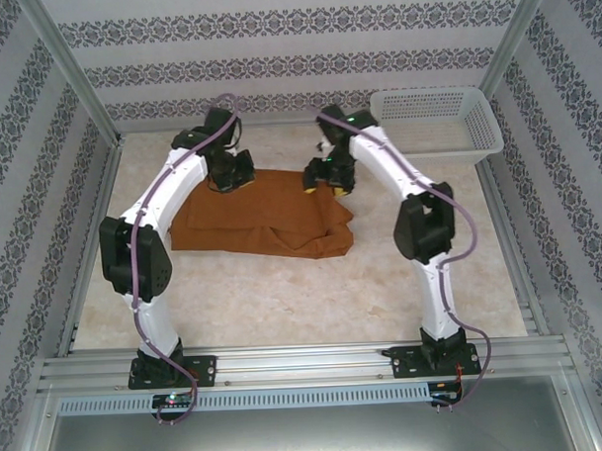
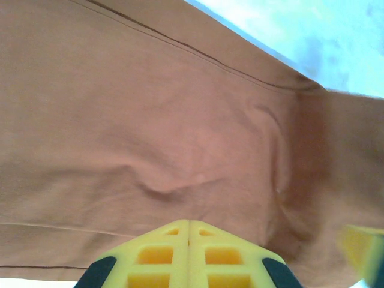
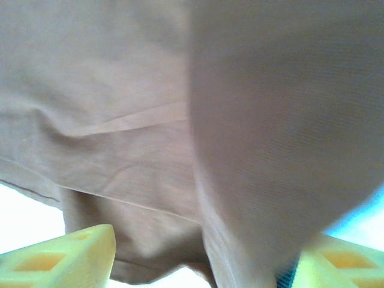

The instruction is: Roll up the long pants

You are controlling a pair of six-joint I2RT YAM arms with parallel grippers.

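The long pants [image 1: 266, 222] lie folded in a rust-brown slab on the table's middle, with layered edges toward the right. My left gripper [image 1: 230, 178] sits well above the slab's far left edge. In the left wrist view its yellow fingers [image 2: 189, 231] are pressed together, with nothing visible between them, over smooth cloth [image 2: 150, 120] with a small pucker. My right gripper [image 1: 324, 177] is at the far right edge. In the right wrist view its fingers [image 3: 66, 255] stand wide apart, open, and a raised fold of the pants [image 3: 270, 150] runs between them.
A white mesh basket [image 1: 436, 122] stands at the back right corner. Patterned walls and metal posts close in the pale tabletop [image 1: 284, 295]. A yellow finger of the other gripper [image 2: 363, 249] shows at the lower right of the left wrist view.
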